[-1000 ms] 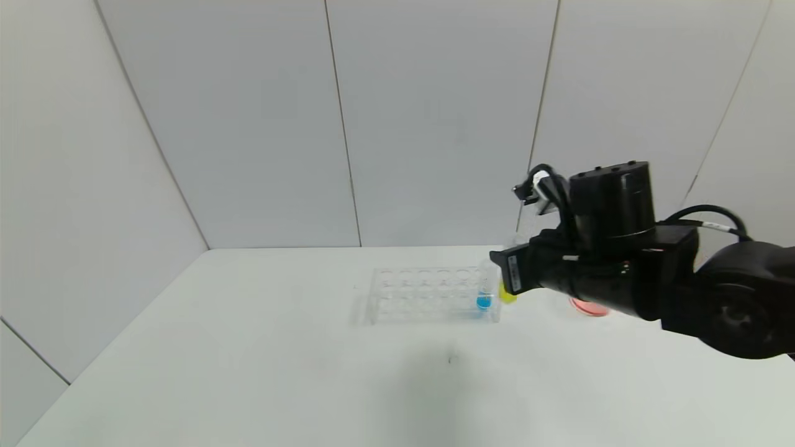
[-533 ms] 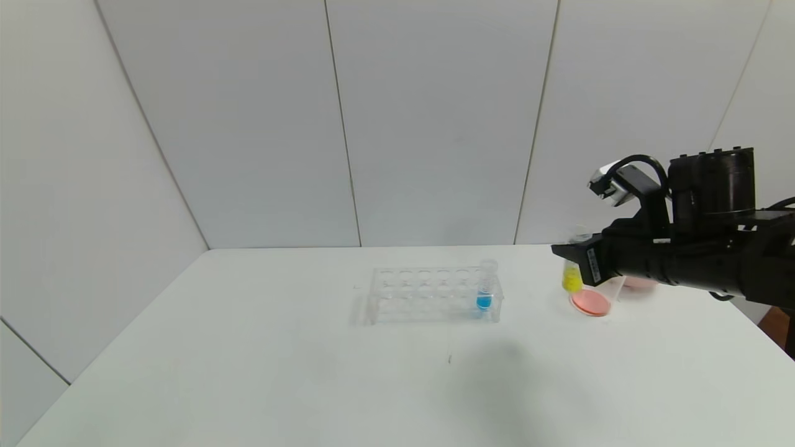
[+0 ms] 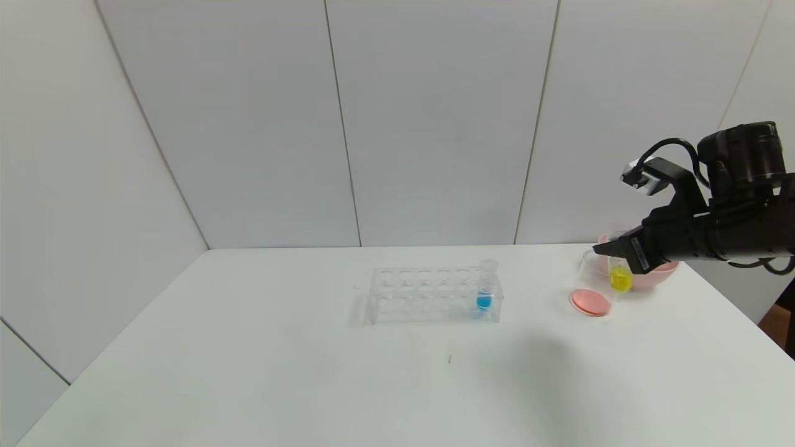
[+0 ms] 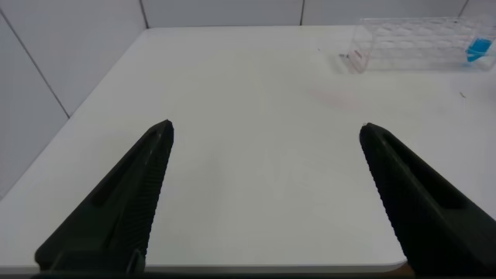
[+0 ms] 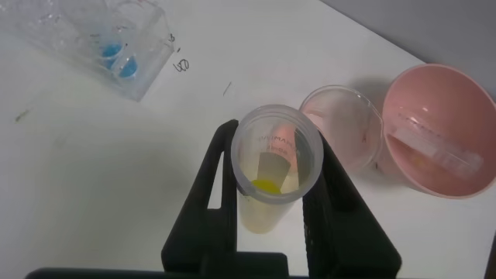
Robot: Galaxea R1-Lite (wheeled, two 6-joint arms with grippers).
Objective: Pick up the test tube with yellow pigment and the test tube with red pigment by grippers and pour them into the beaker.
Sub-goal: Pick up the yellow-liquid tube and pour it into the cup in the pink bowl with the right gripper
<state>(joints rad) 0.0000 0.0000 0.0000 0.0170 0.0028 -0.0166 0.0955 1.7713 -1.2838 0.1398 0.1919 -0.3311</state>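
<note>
Now, with the right claw (image 5: 270, 203) clamped on the yellow tube (image 5: 277, 177) beside the beaker (image 3: 591, 287), its mouth should tip slowly over the rim; the left claw (image 4: 263, 194) hangs open

My right gripper (image 3: 615, 253) hides the middle of the test tube with yellow pigment (image 3: 620, 279) from the head view, and my forearm covers part of the pink bowl (image 3: 652, 273). In the left wrist view, the clear rack (image 4: 418, 43) is cut by the edge, as are my left gripper's fingers (image 4: 116, 209). A clear tube in the bowl (image 5: 434, 147) is too faint to read.
</note>
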